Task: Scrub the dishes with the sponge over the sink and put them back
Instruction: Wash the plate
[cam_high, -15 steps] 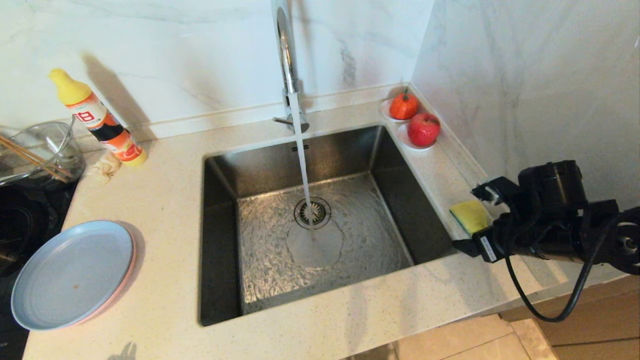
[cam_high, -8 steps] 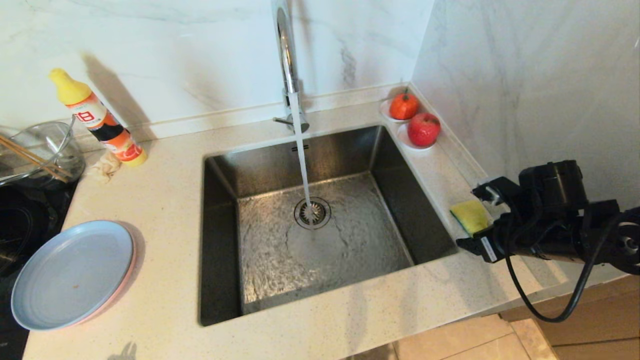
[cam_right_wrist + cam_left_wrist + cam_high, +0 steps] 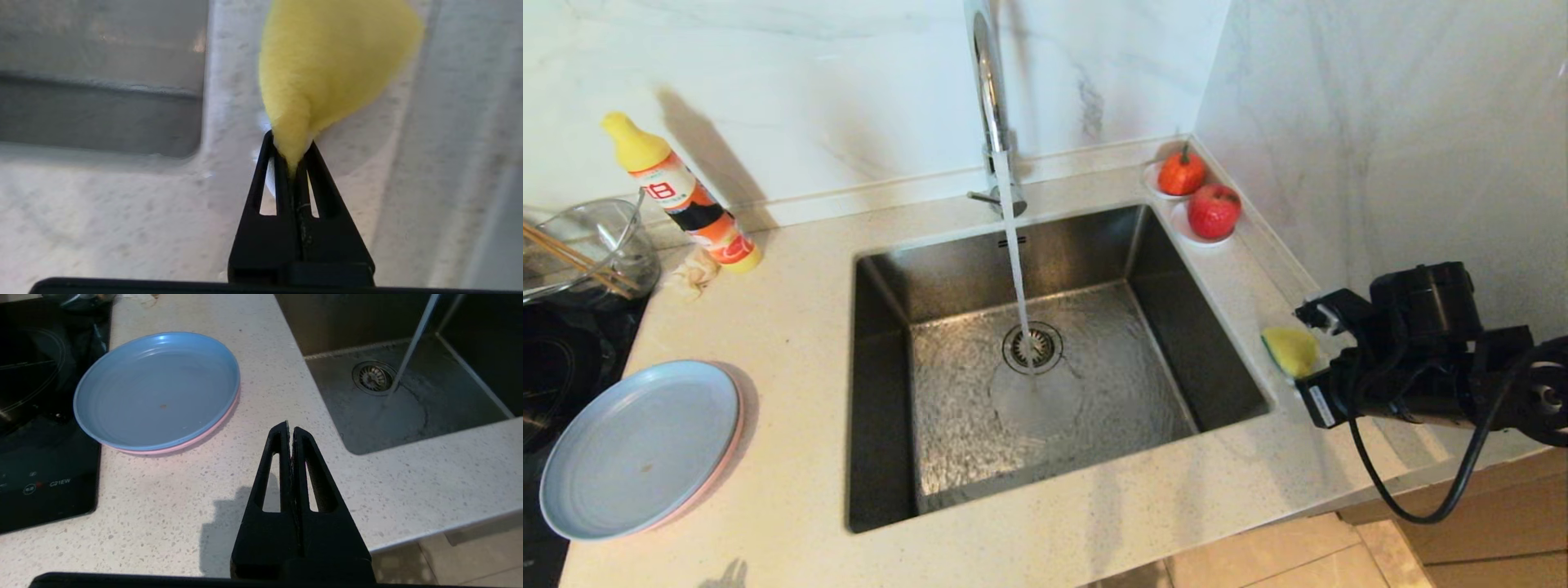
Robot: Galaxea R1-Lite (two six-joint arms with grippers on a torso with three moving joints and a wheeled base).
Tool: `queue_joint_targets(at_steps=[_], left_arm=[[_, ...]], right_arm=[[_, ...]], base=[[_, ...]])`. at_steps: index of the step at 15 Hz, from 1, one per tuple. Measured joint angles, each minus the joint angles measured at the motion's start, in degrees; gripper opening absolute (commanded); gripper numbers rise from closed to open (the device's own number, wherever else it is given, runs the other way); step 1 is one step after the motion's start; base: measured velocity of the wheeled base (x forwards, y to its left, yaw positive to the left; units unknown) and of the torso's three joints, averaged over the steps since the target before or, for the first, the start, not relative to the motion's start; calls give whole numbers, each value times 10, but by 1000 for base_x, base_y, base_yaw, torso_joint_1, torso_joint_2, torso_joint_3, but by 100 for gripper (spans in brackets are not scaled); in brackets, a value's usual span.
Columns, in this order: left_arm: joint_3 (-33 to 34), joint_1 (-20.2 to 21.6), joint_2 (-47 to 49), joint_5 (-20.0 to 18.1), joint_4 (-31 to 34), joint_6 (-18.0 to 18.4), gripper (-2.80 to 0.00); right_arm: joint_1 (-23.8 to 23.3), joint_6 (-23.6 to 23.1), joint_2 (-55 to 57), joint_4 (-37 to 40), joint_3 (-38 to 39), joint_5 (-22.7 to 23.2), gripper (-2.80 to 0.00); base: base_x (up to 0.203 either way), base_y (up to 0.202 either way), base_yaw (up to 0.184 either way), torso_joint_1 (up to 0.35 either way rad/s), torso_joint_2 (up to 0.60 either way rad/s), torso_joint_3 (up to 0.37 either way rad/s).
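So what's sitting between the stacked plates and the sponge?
The sink, with tap water running into its drain, lies between the plates and the sponge, seen in the head view.

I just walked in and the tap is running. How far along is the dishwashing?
Barely begun. Done: the right gripper is shut on the sponge, pinching its edge beside the sink. Left: the blue plate, stacked on the pink plate, looks untouched, one speck showing. The left gripper idles shut.

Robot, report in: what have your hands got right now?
Right end effector shut on sponge, beside sink. Left end effector shut, empty. Plates untouched. Nothing blocking.
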Motion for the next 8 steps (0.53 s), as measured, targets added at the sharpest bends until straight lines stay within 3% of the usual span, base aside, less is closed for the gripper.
queue_joint_targets(at_steps=[3, 8], left_arm=[[0, 0, 0, 0, 0, 0, -280], [0, 0, 0, 0, 0, 0, -280]], right_arm=[[1, 0, -9, 12, -3, 0, -280], [18, 4, -74, 100, -27, 7, -280]], base=[[0, 0, 0, 0, 0, 0], [0, 0, 0, 0, 0, 0]])
